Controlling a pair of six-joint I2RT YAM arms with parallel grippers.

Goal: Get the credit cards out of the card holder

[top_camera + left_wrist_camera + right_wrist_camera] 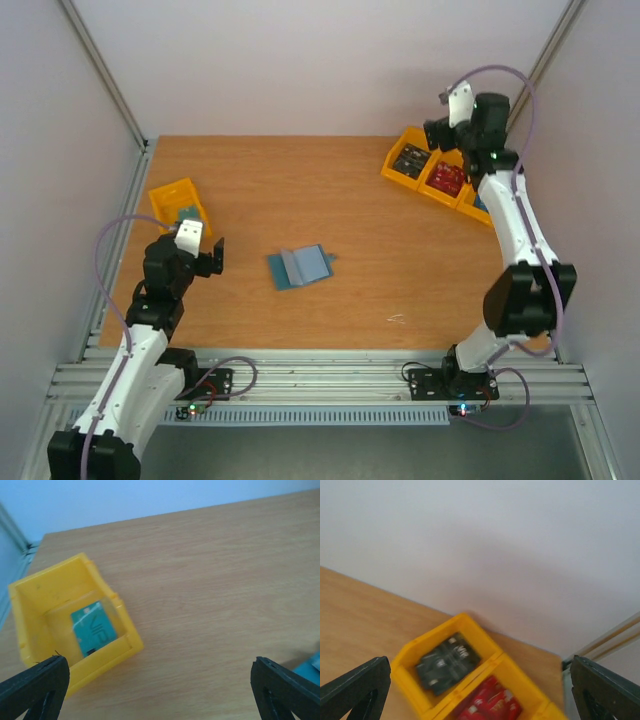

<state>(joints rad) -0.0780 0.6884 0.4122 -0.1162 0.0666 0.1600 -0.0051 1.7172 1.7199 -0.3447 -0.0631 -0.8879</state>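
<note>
The card holder (pixel 298 267), a teal-blue wallet, lies open on the wooden table near the middle, paler lining up. Its corner also shows at the right edge of the left wrist view (pixel 311 666). I cannot make out any red or bluish-grey credit card in it. My left gripper (pixel 212 255) is open and empty, left of the wallet and apart from it, above bare wood (pixel 160 687). My right gripper (pixel 437 135) is open and empty, raised over the yellow bins at the back right (pixel 480 690).
A single yellow bin (pixel 178 204) at the left holds a teal card (pixel 92 628). A row of yellow bins (pixel 432 172) at the back right holds black objects (pixel 447 662) and red objects (pixel 490 702). Metal rails run along the near edge.
</note>
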